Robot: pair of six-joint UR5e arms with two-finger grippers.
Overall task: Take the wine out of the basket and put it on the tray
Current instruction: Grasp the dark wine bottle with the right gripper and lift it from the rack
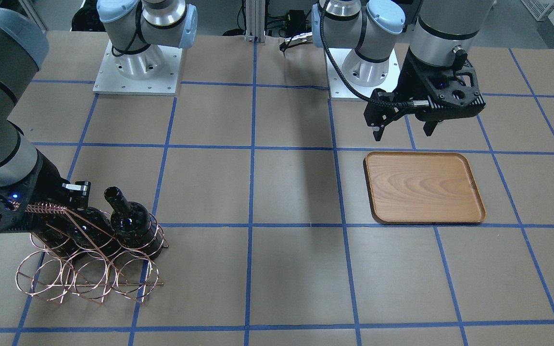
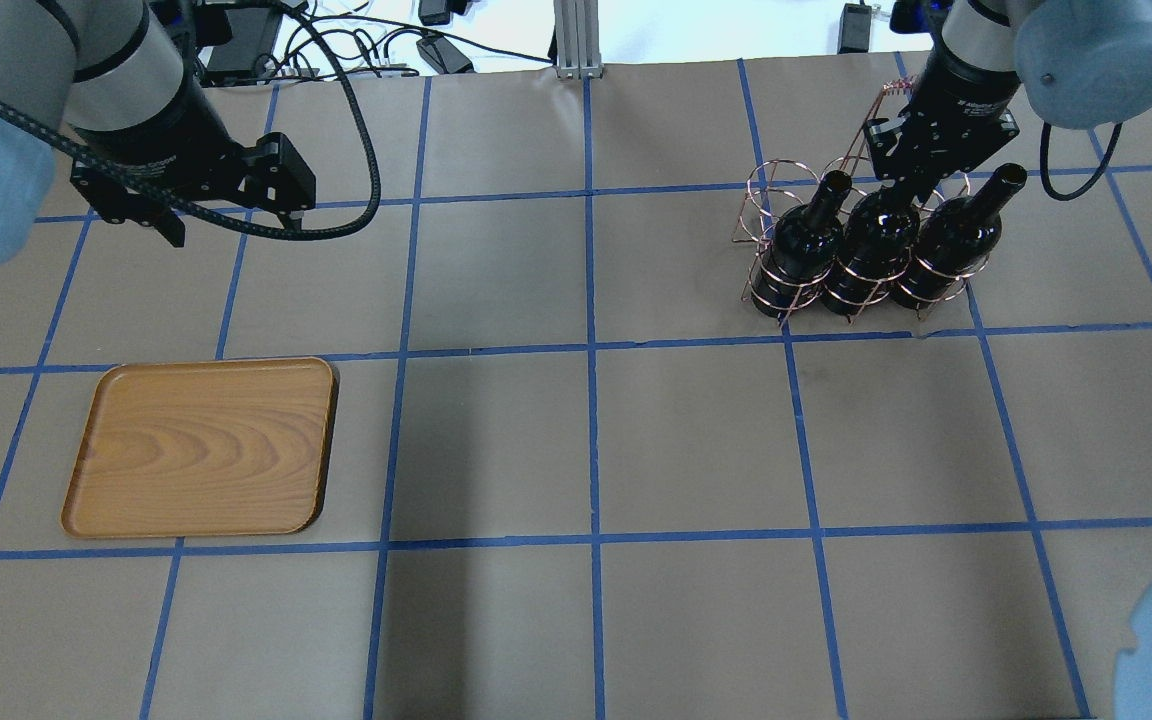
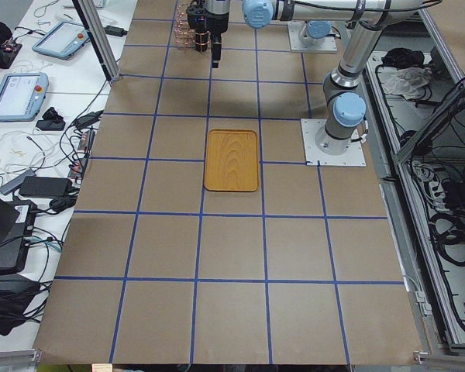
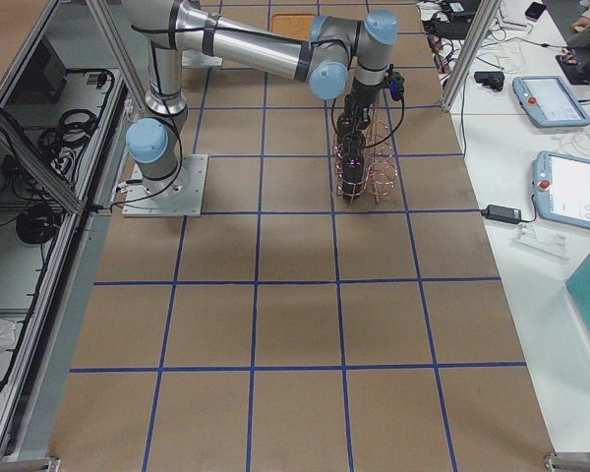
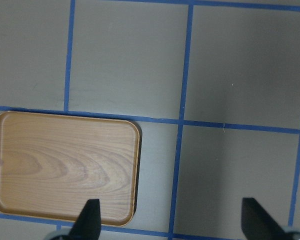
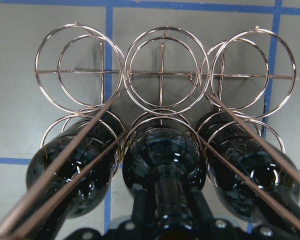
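- Far right of table (image 2: 576, 440), overhead view: right gripper (image 2: 904, 188) is down over basket (image 2: 766, 190), at neck of the middle wine (image 2: 874, 240). Fingertips and bottle mouth are hidden under the wrist body.
- Right wrist cam: fingers (image 6: 141, 212) sit narrow, close on either side of the neck. Black on black and cut by btm edge, so can't tell if actually clamped.
- Wine sits tilted in the middle ring of basket, btwn other two bottles (image 2: 804, 245), held apart from both by the rings.
- Front view: right arm covers most of the wine and one neighbour. Only the bottle nearest table centre shows clearly. Coiled handle (image 1: 44, 209) runs across the gripper body.
- The wrist cam and front view show basket's 2nd row of rings properly.
- Side views: grippers too small to read.
- Left gripper (image 2: 233, 225) hovers over table beyond tray (image 2: 201, 450), jaws wide, holding nothing. Its cam shows just two fingertips (image 5: 90, 220) at btm edge.
- Tray lies flat, well apart from basket.
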